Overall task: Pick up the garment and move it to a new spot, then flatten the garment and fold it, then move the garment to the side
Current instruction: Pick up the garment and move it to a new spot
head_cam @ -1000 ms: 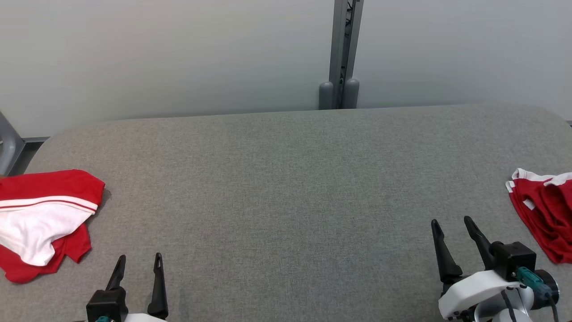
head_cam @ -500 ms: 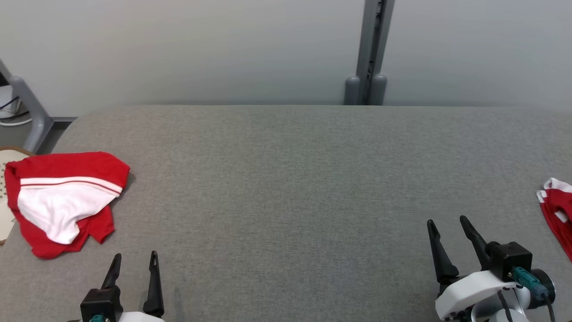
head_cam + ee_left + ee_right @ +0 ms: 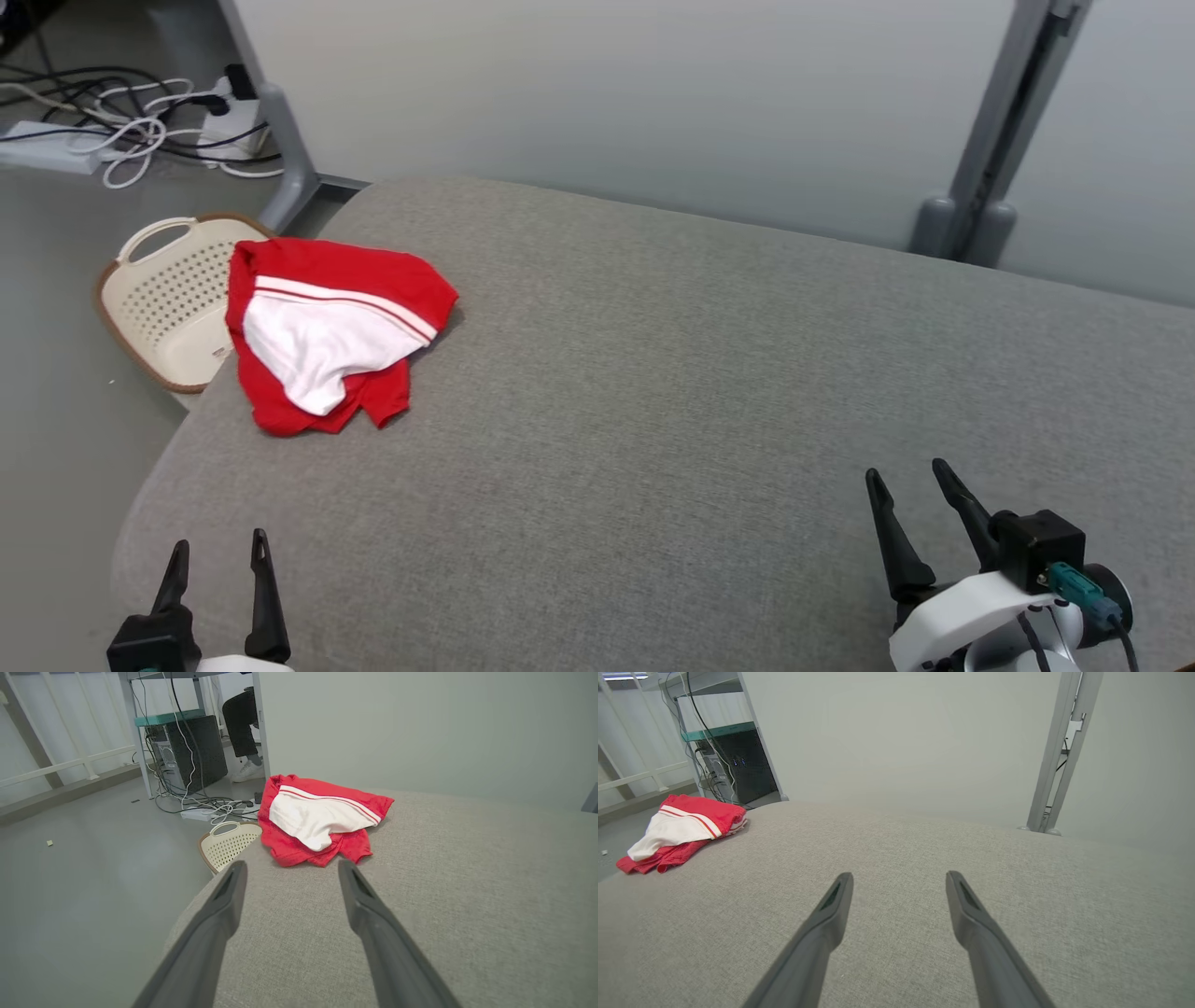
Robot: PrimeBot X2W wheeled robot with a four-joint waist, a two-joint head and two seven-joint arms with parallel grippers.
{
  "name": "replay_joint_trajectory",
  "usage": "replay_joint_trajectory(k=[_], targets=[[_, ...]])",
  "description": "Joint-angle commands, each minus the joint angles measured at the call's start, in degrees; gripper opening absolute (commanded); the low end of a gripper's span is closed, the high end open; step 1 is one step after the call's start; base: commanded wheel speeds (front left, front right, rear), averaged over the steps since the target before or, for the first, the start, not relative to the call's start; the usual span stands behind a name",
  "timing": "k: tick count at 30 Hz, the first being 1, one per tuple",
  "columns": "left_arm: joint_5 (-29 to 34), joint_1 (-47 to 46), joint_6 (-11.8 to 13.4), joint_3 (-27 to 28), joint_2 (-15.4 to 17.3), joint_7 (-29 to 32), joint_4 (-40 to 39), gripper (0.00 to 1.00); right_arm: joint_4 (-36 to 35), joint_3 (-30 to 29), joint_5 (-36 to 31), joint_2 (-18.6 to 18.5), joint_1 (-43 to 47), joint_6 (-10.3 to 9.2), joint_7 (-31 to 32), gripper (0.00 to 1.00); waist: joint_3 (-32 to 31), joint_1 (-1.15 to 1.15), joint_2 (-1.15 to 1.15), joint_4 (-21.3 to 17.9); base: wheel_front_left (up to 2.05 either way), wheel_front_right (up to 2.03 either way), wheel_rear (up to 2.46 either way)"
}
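Note:
A crumpled red and white garment [image 3: 331, 331] lies at the far left edge of the grey padded table [image 3: 709, 373], partly hanging over the rim. It also shows ahead of my left fingers in the left wrist view, garment [image 3: 322, 819], and far left in the right wrist view, garment [image 3: 682, 828]. My left gripper [image 3: 217, 555] hovers open near the table's front left corner, well short of the cloth. Open too, my right gripper [image 3: 907, 485] is at the front right, empty, over bare fabric. Open left gripper [image 3: 289, 870]; open right gripper [image 3: 899, 879].
A cream perforated basket [image 3: 163, 299] stands on the floor just left of the table, under the garment's edge. Cables and a power strip [image 3: 56, 149] lie on the floor behind it. A grey post [image 3: 990, 177] rises behind the table; a person's foot [image 3: 247, 770] shows under a desk.
The head camera has swung to the left, so the garment now sits nearer the middle and the basket has come into view. Another red garment at the right has left the picture. Both grippers stay open.

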Motion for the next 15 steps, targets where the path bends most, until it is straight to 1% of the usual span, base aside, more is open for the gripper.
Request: replay_joint_trajectory(k=[1,9,12,15], targets=[[0.39,0.65,-0.18,0.19,0.24,0.01,-0.2,1.0,0.17,-0.12,0.35,-0.32,0.25,0.0,0.02,1.0,-0.51,0.0,0.0,2.5,0.0,0.0,0.0],[0.79,1.16,-0.37,1.71,0.2,0.01,-0.29,1.0,0.49,0.91,0.93,-0.31,0.9,0.0,0.02,1.0,-1.05,0.0,0.0,7.04,0.0,0.0,0.0],[0.8,1.43,-0.72,2.28,0.16,0.01,-0.19,1.0,0.56,1.1,1.04,-0.34,0.62,0.0,0.02,1.0,-1.04,0.0,0.0,7.53,0.0,0.0,0.0],[0.9,1.48,-1.04,2.8,0.14,0.01,-0.01,1.0,0.68,1.39,0.73,-0.34,-0.16,0.0,0.02,1.0,-0.5,0.0,0.0,7.2,0.0,0.0,0.0]])
